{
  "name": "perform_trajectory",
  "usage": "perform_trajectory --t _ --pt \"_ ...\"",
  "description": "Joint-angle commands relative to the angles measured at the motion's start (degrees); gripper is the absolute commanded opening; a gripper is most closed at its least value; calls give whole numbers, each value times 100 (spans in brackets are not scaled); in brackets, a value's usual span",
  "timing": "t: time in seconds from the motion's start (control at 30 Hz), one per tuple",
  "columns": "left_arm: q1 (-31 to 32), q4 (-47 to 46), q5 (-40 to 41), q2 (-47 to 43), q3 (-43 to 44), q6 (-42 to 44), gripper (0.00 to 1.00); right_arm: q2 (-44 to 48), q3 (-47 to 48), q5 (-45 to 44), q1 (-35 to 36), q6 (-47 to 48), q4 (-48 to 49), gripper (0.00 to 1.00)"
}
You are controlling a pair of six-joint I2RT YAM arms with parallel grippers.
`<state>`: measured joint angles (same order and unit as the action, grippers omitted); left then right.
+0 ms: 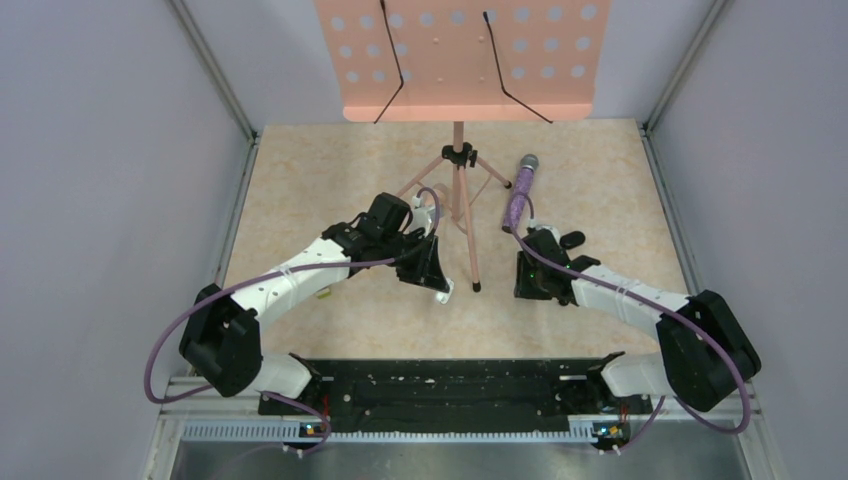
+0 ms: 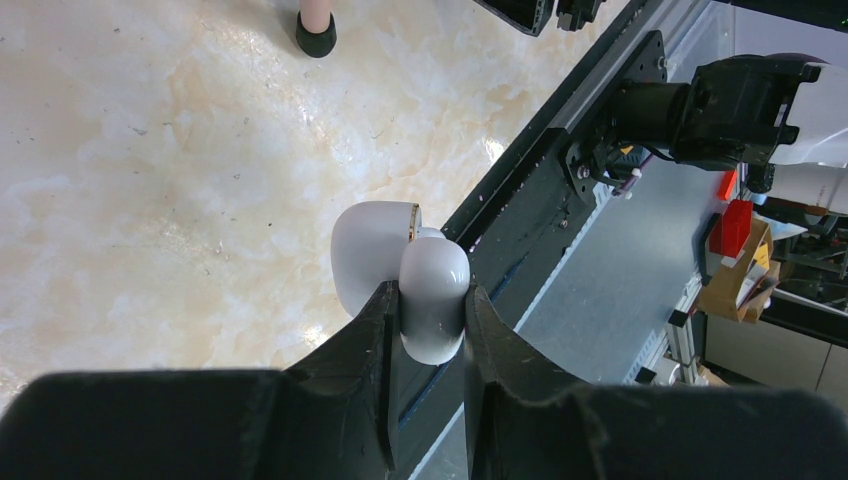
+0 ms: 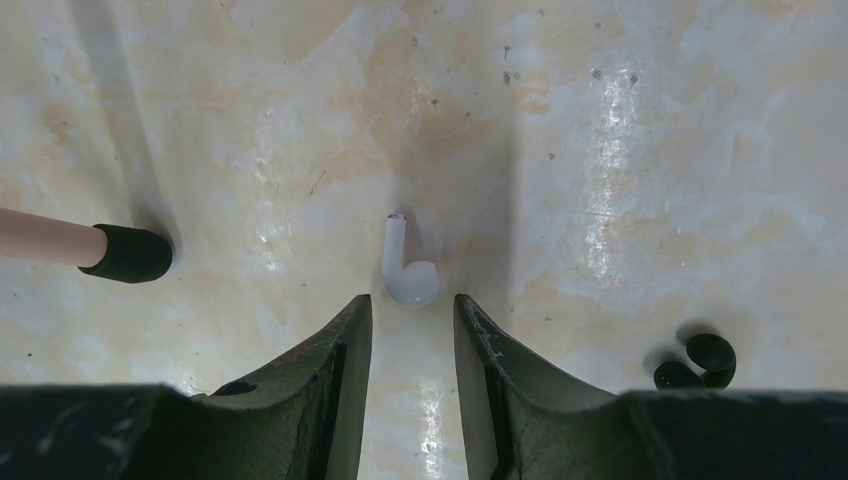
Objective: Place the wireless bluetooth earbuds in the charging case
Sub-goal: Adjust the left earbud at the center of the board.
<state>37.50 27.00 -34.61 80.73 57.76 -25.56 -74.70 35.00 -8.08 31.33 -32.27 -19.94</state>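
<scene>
The left hand (image 2: 428, 295), above the table, is clamped tight on a white charging case (image 2: 372, 245) whose gold-hinged lid stands open. The right hand (image 3: 412, 305) is half-open and empty. One white earbud (image 3: 405, 272) lies on the surface (image 3: 620, 150) just beyond its fingertips.

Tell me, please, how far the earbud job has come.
Done: the left tool is shut on a white hinged piece, apparently the opened case. In hand: the right tool stands open just before one white earbud lying on the table, not yet gripped. Left: grasp that bud and seat it. No bud is seen seated; the inside of the piece is hidden.
</scene>
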Motion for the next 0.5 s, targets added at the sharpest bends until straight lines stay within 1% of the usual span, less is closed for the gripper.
perform_trajectory --t 0.0,0.3,0.47 --pt "-21 -211 -50 -191 65 -26 0 91 152 -129 -10 292 96 35" --pt "-23 -204 -72 -131 104 -19 0 104 -57 -46 -4 839 544 35" --pt "-22 -184 -48 -128 113 -19 0 25 -30 -115 78 876 526 30"
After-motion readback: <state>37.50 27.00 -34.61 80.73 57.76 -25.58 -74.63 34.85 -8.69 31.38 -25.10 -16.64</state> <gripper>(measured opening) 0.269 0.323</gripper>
